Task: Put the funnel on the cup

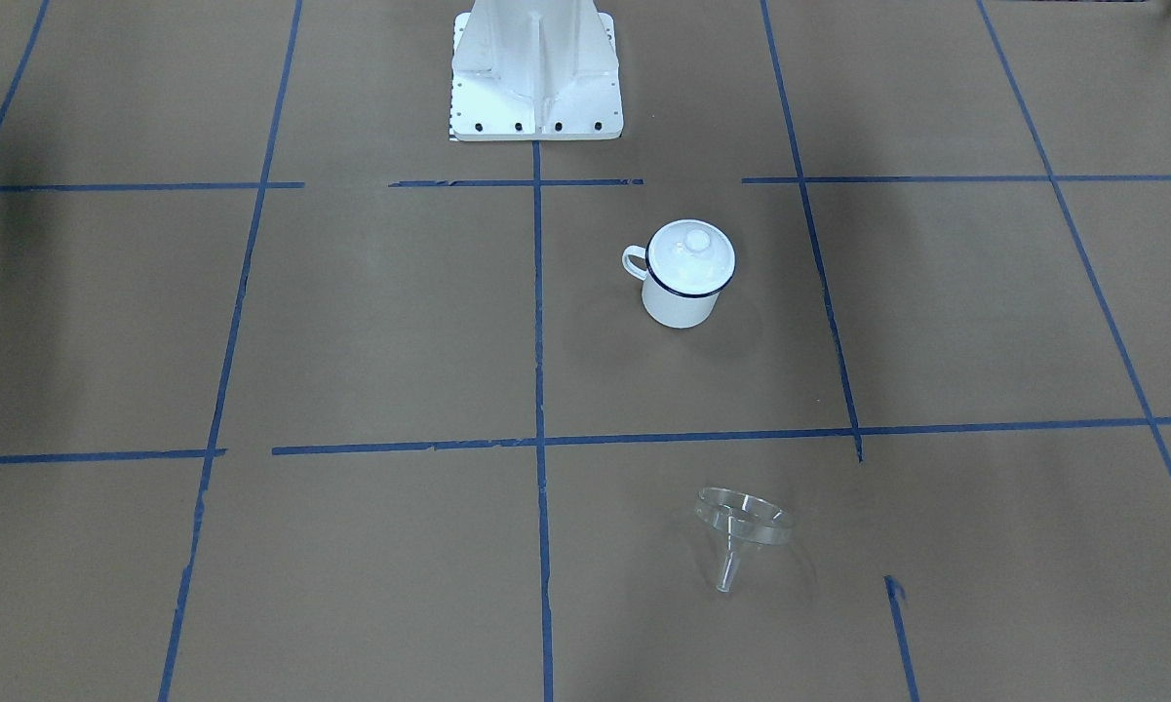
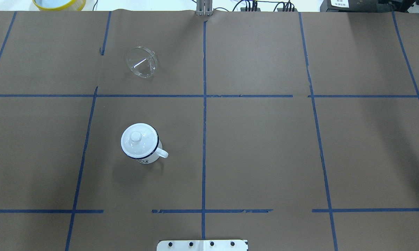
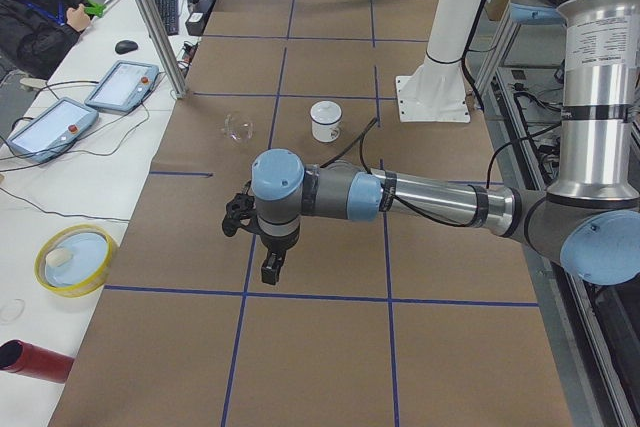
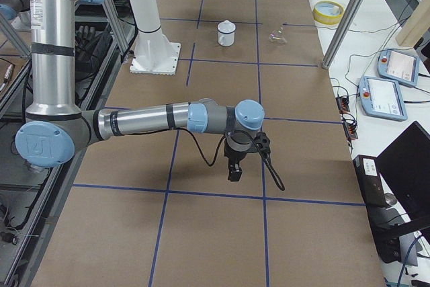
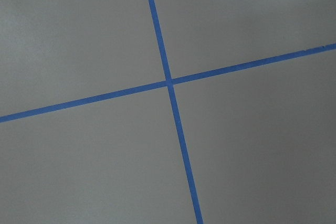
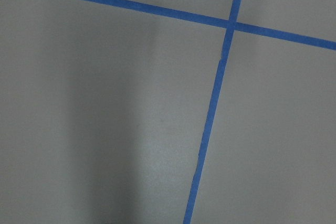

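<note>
The cup (image 2: 142, 149) is a white enamel mug with a dark blue rim, standing on the brown table on my left side, and a round white knobbed lid (image 2: 136, 138) sits on it. It also shows in the front view (image 1: 680, 300). The clear funnel (image 2: 142, 62) lies tilted on its side farther out, apart from the cup, and also shows in the front view (image 1: 741, 526). My left gripper (image 3: 270, 267) and right gripper (image 4: 234, 173) hang over bare table at opposite ends, far from both. I cannot tell whether they are open or shut. Both wrist views show only paper and blue tape.
The robot's white base (image 1: 534, 88) stands at the table's near middle. A yellow bowl (image 3: 75, 259), a red cylinder (image 3: 35, 362) and control tablets (image 3: 122, 85) lie on the side bench. A metal post (image 3: 150, 17) stands at the table edge, where a person (image 3: 35, 7) sits.
</note>
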